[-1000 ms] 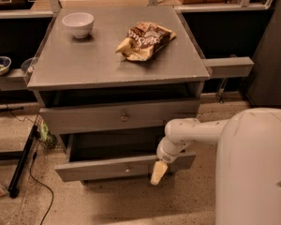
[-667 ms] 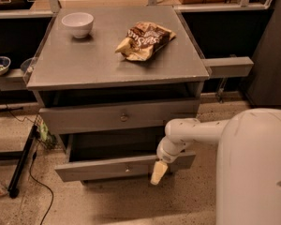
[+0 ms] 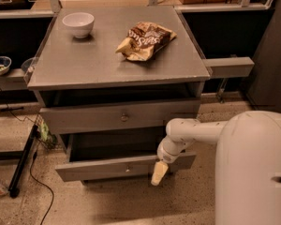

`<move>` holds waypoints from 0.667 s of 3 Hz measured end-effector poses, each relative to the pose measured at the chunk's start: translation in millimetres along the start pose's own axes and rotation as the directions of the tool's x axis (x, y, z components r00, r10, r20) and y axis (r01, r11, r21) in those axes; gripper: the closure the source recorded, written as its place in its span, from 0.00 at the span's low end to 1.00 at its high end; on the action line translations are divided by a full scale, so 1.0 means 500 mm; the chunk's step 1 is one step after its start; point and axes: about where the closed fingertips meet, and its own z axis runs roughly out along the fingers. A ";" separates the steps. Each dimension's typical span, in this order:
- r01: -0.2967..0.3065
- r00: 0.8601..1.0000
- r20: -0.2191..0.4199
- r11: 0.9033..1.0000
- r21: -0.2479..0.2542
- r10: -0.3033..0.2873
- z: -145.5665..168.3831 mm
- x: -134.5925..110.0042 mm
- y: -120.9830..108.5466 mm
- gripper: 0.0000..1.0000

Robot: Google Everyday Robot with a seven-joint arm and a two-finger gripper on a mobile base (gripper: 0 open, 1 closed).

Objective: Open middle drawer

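The middle drawer [image 3: 96, 169] is a long flat grey front with a small round knob [image 3: 127, 169]. It stands pulled out from the cabinet, with a dark gap showing behind it. My gripper [image 3: 158, 173] hangs at the end of the white arm [image 3: 192, 131]. Its cream tip points down in front of the right part of this drawer front, to the right of the knob. The taller grey front with a knob [image 3: 124, 117] sits above. The lowest front is hidden under the pulled-out drawer.
A white bowl [image 3: 78, 23] and a brown chip bag [image 3: 145, 40] lie on the grey cabinet top [image 3: 84, 64]. My white body [image 3: 255, 172] fills the lower right. A black stand leg [image 3: 23, 161] and cables lie on the floor at left. Dark shelves stand behind.
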 end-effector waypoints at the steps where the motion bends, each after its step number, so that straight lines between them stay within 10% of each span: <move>1: 0.000 1.000 0.000 1.000 0.000 0.000 0.000 0.000 0.000 0.18; 2: 0.000 1.000 0.000 1.000 0.000 0.000 0.000 0.000 0.000 0.50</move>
